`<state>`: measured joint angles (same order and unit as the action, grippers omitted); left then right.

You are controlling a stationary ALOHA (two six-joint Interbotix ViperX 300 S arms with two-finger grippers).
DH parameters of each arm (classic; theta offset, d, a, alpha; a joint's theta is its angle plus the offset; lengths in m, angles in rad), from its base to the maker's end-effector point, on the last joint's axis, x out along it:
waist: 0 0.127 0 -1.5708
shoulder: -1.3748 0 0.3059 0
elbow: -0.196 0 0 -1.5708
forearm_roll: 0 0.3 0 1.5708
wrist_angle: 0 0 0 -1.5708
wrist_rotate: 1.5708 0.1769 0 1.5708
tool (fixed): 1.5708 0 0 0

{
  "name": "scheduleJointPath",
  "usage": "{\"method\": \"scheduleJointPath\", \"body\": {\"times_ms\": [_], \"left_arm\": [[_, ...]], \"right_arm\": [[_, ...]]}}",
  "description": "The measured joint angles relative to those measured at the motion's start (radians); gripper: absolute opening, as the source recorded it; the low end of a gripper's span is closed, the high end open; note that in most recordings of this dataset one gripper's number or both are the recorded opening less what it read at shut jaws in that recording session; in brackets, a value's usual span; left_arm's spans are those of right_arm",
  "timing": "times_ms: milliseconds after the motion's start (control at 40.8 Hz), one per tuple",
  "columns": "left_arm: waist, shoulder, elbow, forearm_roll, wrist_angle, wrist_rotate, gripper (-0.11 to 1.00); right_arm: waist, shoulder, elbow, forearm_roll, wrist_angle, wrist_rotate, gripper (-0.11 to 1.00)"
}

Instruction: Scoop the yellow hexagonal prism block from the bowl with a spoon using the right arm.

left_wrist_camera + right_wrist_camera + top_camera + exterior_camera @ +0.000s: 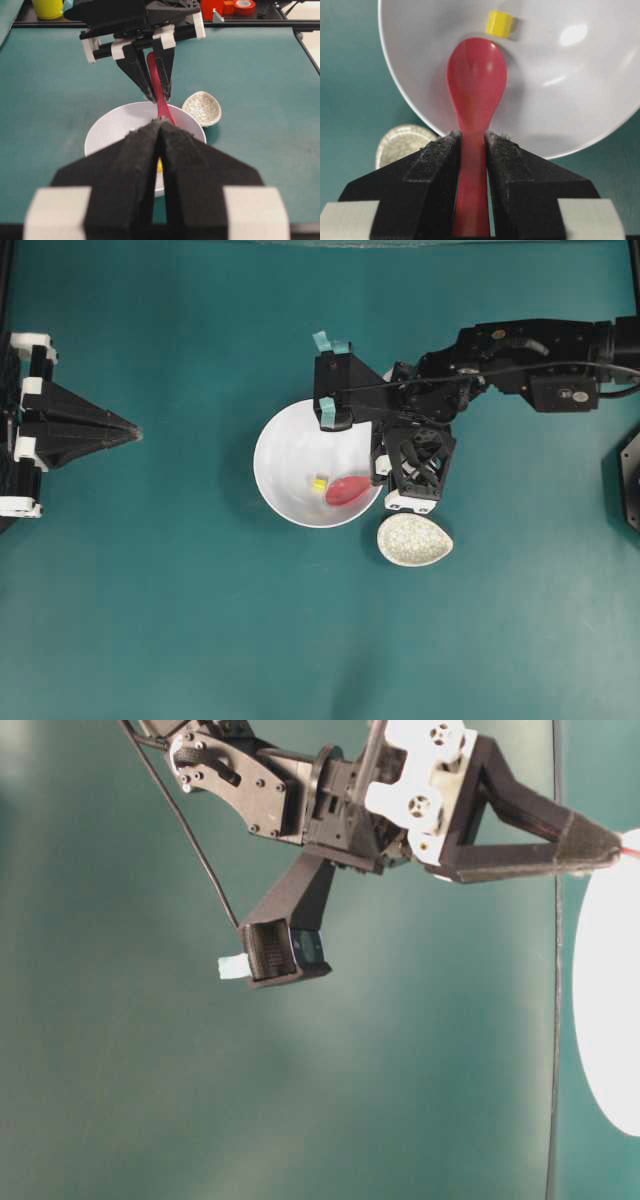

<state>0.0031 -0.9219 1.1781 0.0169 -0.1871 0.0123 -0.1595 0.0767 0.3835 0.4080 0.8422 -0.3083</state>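
the glossy red-pink spoon [476,90] is pinched by its short straight handle between the right gripper's [472,145] foam-padded black fingers [437,165], its deep oval scoop lowered inside the smooth round white bowl [285,455] on the teal surface [150,620]. the tiny chunky yellow hexagonal prism block [499,23] is seen on the bowl's floor just past the scoop's tip, a speckled oval dish [414,540] sits just beside the bowl, and the right arm [520,355] is reached in over the rim, wrist tilted down. the left gripper's [161,131] fingers are pressed together, well apart from the bowl.
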Motion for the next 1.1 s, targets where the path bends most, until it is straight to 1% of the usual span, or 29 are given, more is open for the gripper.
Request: {"method": "scheduleJointPath", "body": {"times_ms": [343,907,1103], "left_arm": [[0.0,0.0,-0.002,0.0,0.002,0.0,-0.01],[0.0,-0.002,0.0,0.0,0.0,0.0,-0.01],[0.0,-0.002,0.0,0.0,0.002,0.0,-0.01]], "right_arm": [[0.009,0.031,-0.014,0.002,-0.032,-0.006,0.22],[0.02,0.051,-0.015,0.002,-0.121,-0.017,0.22],[0.021,0.055,-0.014,0.002,-0.176,-0.018,0.22]]}}
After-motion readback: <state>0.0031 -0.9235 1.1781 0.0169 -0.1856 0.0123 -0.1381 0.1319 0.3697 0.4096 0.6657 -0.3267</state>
